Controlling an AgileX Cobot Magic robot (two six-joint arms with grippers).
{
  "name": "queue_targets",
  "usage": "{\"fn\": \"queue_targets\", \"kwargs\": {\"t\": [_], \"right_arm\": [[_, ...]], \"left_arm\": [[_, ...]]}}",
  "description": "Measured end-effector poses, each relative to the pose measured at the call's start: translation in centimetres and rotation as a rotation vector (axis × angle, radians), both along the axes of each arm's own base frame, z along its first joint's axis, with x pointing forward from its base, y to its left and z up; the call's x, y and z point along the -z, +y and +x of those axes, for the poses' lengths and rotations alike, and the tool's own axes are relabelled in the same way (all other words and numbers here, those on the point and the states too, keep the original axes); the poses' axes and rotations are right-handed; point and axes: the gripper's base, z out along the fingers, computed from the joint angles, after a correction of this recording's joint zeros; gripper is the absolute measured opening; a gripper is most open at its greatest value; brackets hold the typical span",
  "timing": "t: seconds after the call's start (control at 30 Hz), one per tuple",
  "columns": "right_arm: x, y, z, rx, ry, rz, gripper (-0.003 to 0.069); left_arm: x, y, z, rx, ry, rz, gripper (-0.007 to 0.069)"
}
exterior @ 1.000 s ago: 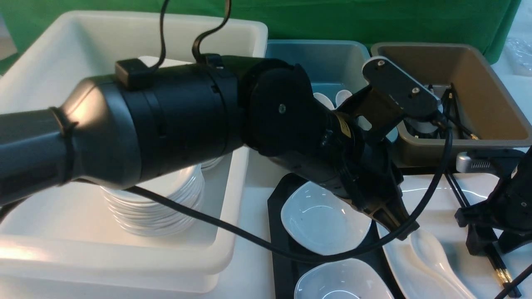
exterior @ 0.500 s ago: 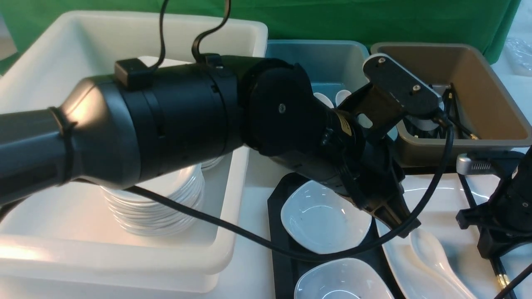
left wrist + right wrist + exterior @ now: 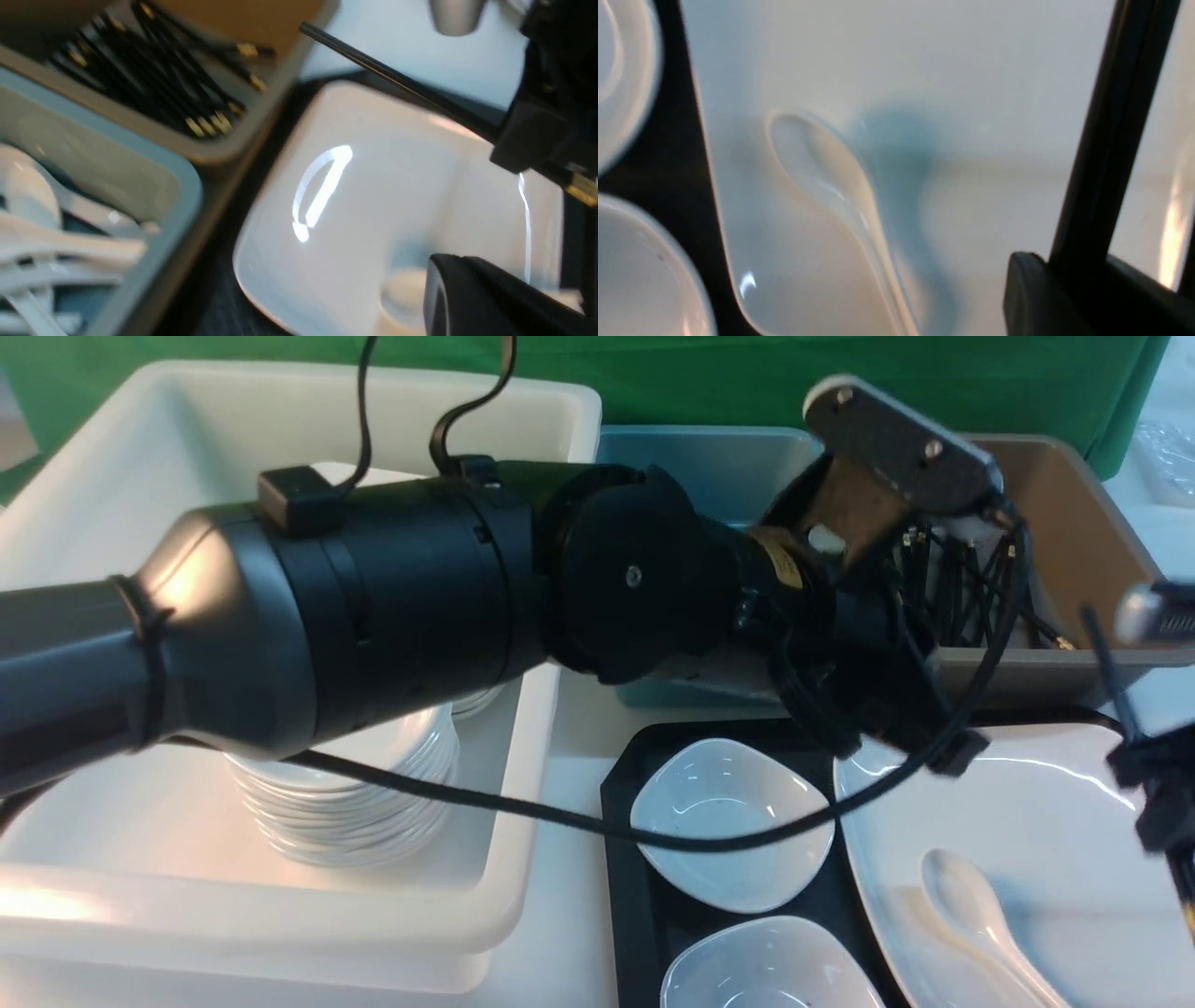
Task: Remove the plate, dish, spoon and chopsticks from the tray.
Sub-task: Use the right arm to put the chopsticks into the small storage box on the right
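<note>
The right gripper (image 3: pixel 1160 801) grips the black chopsticks (image 3: pixel 402 84), tilted over the plate's (image 3: pixel 1027 803) right edge. The left gripper (image 3: pixel 957 754), closed and empty, hangs over the plate's far left corner. The spoon (image 3: pixel 971 905) lies nearer the camera than it, on the left side of the plate.

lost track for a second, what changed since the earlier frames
The right gripper closed on the chopsticks and lifted them. The left gripper, shut, rose away from the spoon. Spoon, plate and dishes stayed on the tray.
</note>
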Motion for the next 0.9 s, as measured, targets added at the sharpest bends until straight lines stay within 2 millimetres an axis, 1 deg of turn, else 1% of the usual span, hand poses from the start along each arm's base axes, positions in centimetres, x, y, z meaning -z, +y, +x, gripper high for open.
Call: {"fn": "queue_targets", "kwargs": {"t": [0.07, 0.13, 0.17, 0.2, 0.23, 0.27, 0.33, 0.37, 0.4, 0.43, 0.47, 0.5, 0.57, 0.6, 0.63, 0.67, 0.7, 0.73, 0.8, 0.83, 0.87, 0.9], "right_arm": [[-1.8, 0.0, 1.0, 0.004, -0.110, 0.000, 0.0148], [-4.1, 0.0, 2.4, 0.010, -0.257, 0.001, 0.0148], [-4.3, 0.0, 2.7, 0.011, -0.270, 0.001, 0.0148], [-5.8, -0.1, 4.2, 0.017, -0.390, 0.001, 0.0148], [-6.4, -0.1, 5.0, 0.020, -0.440, 0.002, 0.0148], [-7.0, -0.1, 5.9, 0.025, -0.496, 0.002, 0.0148], [-7.6, -0.1, 8.8, 0.036, -0.599, 0.004, 0.0148], [-7.5, -0.1, 9.5, 0.037, -0.608, 0.004, 0.0148], [-7.5, -0.1, 9.7, 0.038, -0.611, 0.004, 0.0148], [-7.3, -0.1, 10.9, 0.040, -0.632, 0.004, 0.0148], [-5.8, -0.2, 12.9, 0.043, -0.622, 0.003, 0.0148], [-5.7, -0.2, 13.2, 0.043, -0.621, 0.003, 0.0148], [-2.6, -0.2, 16.1, 0.046, -0.588, 0.001, 0.0148], [-1.6, -0.2, 16.9, 0.047, -0.577, 0.001, 0.0148], [-1.2, -0.2, 17.3, 0.047, -0.577, 0.000, 0.0148], [0.8, -0.2, 18.4, 0.049, -0.554, -0.001, 0.0148], [0.7, -0.2, 18.4, 0.049, -0.559, -0.001, 0.0148], [2.6, -0.2, 19.3, 0.056, -0.546, 0.000, 0.0148], [4.4, -0.2, 20.2, 0.077, -0.537, 0.009, 0.0148], [5.0, -0.2, 20.5, 0.082, -0.536, 0.011, 0.0148], [5.0, -0.2, 20.5, 0.084, -0.538, 0.012, 0.0148], [5.7, -0.2, 20.9, 0.092, -0.540, 0.016, 0.0148]], "left_arm": [[-0.6, -0.1, 0.4, -0.030, -0.050, -0.051, 0.0002], [-1.3, -0.1, 0.9, -0.066, -0.111, -0.113, 0.0002], [-1.4, -0.1, 0.9, -0.070, -0.118, -0.120, 0.0002], [-2.0, -0.1, 1.2, -0.100, -0.167, -0.171, 0.0002], [-2.3, 0.0, 1.4, -0.114, -0.190, -0.195, 0.0002], [-2.5, 0.0, 1.5, -0.126, -0.210, -0.215, 0.0002], [-2.9, 0.0, 1.7, -0.143, -0.242, -0.244, 0.0002], [-3.0, 0.0, 1.7, -0.143, -0.247, -0.245, 0.0002], [-3.0, 0.0, 1.7, -0.143, -0.247, -0.245, 0.0002], [-3.0, 0.0, 1.7, -0.141, -0.254, -0.243, 0.0002], [-3.0, 0.0, 1.7, -0.135, -0.267, -0.234, 0.0002], [-3.0, 0.0, 1.7, -0.134, -0.268, -0.233, 0.0002], [-3.0, 0.1, 1.7, -0.130, -0.280, -0.224, 0.0002], [-3.0, 0.1, 1.7, -0.129, -0.282, -0.223, 0.0002], [-3.0, 0.1, 1.8, -0.131, -0.282, -0.222, 0.0002], [-3.0, 0.3, 2.0, -0.136, -0.285, -0.220, 0.0002], [-3.0, 0.3, 2.0, -0.137, -0.285, -0.219, 0.0002], [-3.0, 0.6, 2.3, -0.146, -0.285, -0.217, 0.0002], [-2.9, 1.1, 2.9, -0.164, -0.277, -0.214, 0.0002], [-2.9, 1.4, 3.2, -0.174, -0.270, -0.212, 0.0002], [-2.9, 1.4, 3.2, -0.177, -0.269, -0.212, 0.0002], [-2.8, 1.9, 3.8, -0.195, -0.255, -0.210, 0.0002]]}}
